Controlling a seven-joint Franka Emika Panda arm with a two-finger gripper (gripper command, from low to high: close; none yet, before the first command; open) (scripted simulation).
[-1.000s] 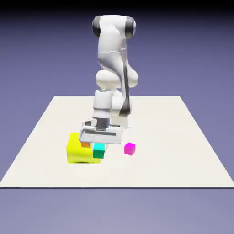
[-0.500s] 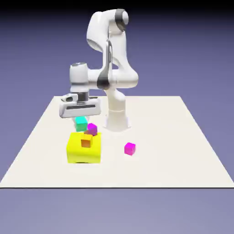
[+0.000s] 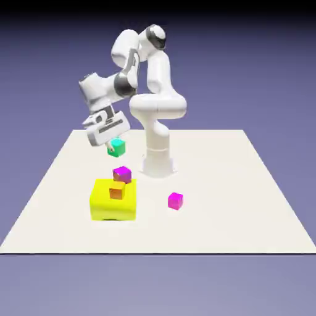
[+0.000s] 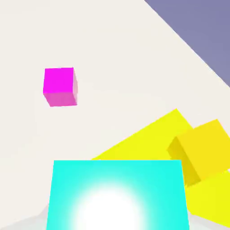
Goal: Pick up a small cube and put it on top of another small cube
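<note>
We read no text, label, brand, number or sign in either view. Faces of teal cube (image 3: pixel 116 147), big yellow block (image 3: pixel 112 200), both magenta cubes, orange cube: plain. White arm casing: unmarked.

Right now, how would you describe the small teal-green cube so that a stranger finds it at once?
Start at the big yellow block on the table. Look above it, past the magenta cube behind it, to the tilted end effector in the air. The teal-green cube is held there; it is the only cube in the air, and the only one of that colour.
</note>
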